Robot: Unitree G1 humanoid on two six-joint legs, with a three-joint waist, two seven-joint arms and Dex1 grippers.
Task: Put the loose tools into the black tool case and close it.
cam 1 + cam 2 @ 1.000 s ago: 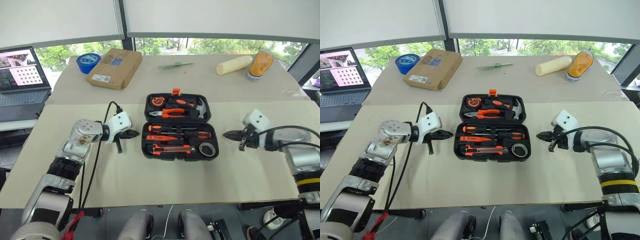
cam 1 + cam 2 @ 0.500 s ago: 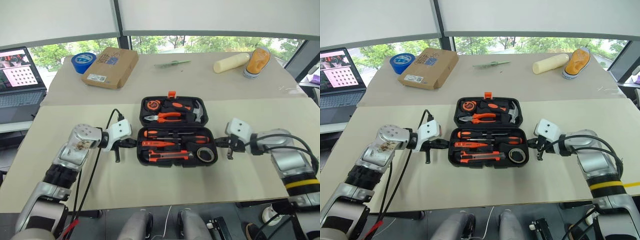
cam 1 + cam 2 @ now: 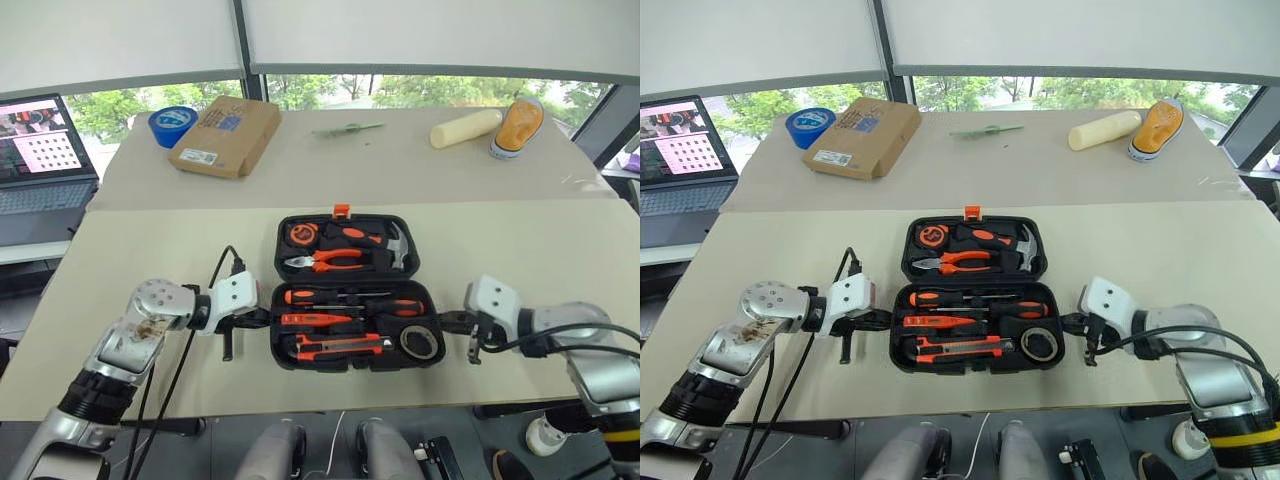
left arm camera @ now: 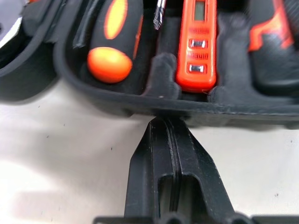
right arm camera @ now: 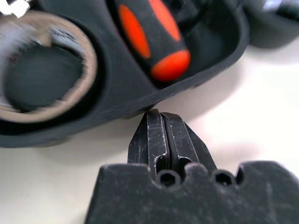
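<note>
Since a second ago both arms are closing in on the black tool case (image 3: pixel 355 290): they stood well apart from its ends, and are now touching them. The case itself is sitting nearer the table's front edge than before.

Far left, a laptop (image 3: pixel 45 150) is standing open beside the table (image 3: pixel 180 230). At the back left a big blue tape roll (image 3: pixel 172 122) is lying just beside a brown cardboard box (image 3: pixel 227 135). None of these is standing in the arms' way.

The left gripper (image 3: pixel 258 318), fingers pressed together, is resting its tip against the left end wall of the case's near half; the left wrist view is showing the fingertips (image 4: pixel 163 135) meeting the rim just below a screwdriver handle (image 4: pixel 114 44) and the orange tester screwdriver (image 4: pixel 198 44).

The case is lying open at the table's middle, lid half away with its orange latch (image 3: pixel 341 211) at the far edge. The lid half is holding pliers (image 3: pixel 325 262) and a hammer (image 3: pixel 396 240). The near half is holding two screwdrivers (image 3: pixel 350 296), the utility knife (image 3: pixel 340 346) and the small black tape roll (image 3: pixel 421 341).

Behind, a thin green stick (image 3: pixel 348 128) is lying on the far table.

The right gripper (image 3: pixel 452 320), fingers also pressed together, is touching the case's right end, near the tape roll. At the back right a cream cylinder (image 3: pixel 467 128) and a small orange shoe (image 3: pixel 516 127) are lying, well apart from everything else.
</note>
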